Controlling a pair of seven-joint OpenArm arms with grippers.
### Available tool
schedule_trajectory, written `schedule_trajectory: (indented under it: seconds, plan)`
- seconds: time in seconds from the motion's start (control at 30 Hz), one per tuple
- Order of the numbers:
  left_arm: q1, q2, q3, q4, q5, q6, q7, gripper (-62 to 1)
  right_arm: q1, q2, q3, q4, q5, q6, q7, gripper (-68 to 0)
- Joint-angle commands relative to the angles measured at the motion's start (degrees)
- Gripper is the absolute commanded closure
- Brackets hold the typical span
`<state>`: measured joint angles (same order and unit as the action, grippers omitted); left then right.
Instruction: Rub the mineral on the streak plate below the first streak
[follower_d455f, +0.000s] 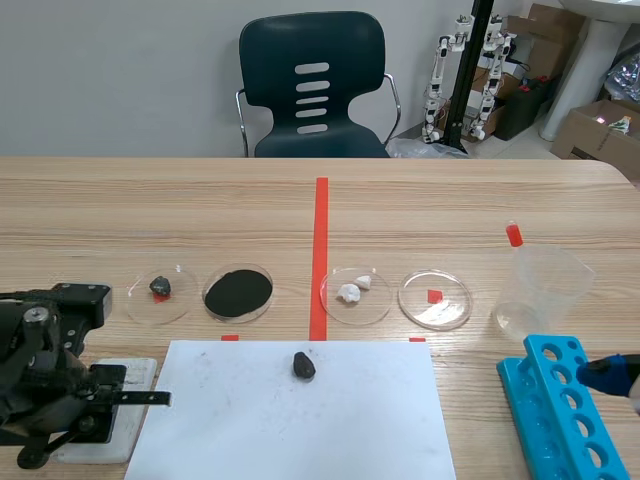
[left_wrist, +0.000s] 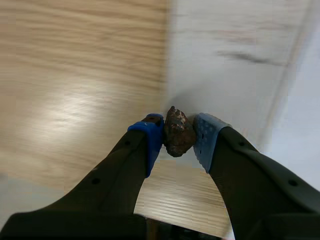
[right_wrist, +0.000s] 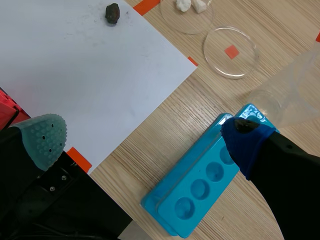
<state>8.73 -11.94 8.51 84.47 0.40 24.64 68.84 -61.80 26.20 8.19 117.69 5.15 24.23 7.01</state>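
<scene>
Here, in the scene view, the left arm sits at the lower left of the frame, its left gripper (follower_d455f: 158, 398) low over a white streak plate (follower_d455f: 140, 372) that lies on the wooden bench (follower_d455f: 120, 210). A white paper sheet (follower_d455f: 290, 420) fills the lower middle, with a dark rock (follower_d455f: 303, 365) near its top edge. Above it runs a row of four petri dishes: one with a dark stone (follower_d455f: 160, 290), one with black powder (follower_d455f: 238, 292), one with white pieces (follower_d455f: 355, 293), and an empty dish (follower_d455f: 434, 298). A clear plastic beaker (follower_d455f: 540, 290) stands at the right, a blue tube rack (follower_d455f: 560, 410) at the lower right, and the right gripper (follower_d455f: 610, 372) just beside the rack. A dark chair (follower_d455f: 315, 85) stands behind the bench.

In the left wrist view, the blue-padded fingers (left_wrist: 150, 137) are closed on a brown mineral (left_wrist: 177, 132), which is pinched between the pads. It hangs low over the near edge of the streak plate (left_wrist: 220, 85); whether it touches cannot be told. A dark streak (left_wrist: 245, 57) crosses the plate ahead of the mineral.

In the right wrist view, the fingers (right_wrist: 42, 137) stand wide apart and hold nothing, with the tube rack (right_wrist: 200, 180) under them. Ahead lie the paper sheet (right_wrist: 90, 65), the dark rock (right_wrist: 112, 13), the empty dish (right_wrist: 231, 52) and the beaker (right_wrist: 295, 95).
</scene>
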Motion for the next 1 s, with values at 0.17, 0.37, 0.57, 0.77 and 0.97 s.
schedule_trajectory:
  seconds: [0.17, 0.37, 0.57, 0.77, 0.97]
  plan:
    - [0.8, -1.4, -0.9, -0.4, 9.4, 5.7, 1.3, -10.0, -0.1, 0.3, 0.4, 1.1, 0.4, -0.2, 0.6, -65.7]
    - [0.8, -1.4, -0.9, -0.4, 10.0, 7.3, -0.2, -10.0, -0.1, 0.3, 0.4, 1.1, 0.4, -0.2, 0.6, -65.7]
    - [2.0, -1.5, -1.5, -0.3, 9.9, 9.2, -6.1, -10.0, -0.1, 0.3, 0.4, 1.1, 0.4, -0.2, 0.6, -65.7]
    - [5.1, -2.0, -5.0, 0.3, 6.9, 9.3, -13.2, -10.0, -0.1, 0.3, 0.4, 1.1, 0.4, -0.2, 0.6, -65.7]
    - [10.5, -5.1, -6.8, 6.0, -2.0, 9.1, -22.8, -10.0, -0.1, 0.3, 0.4, 1.1, 0.4, -0.2, 0.6, -65.7]
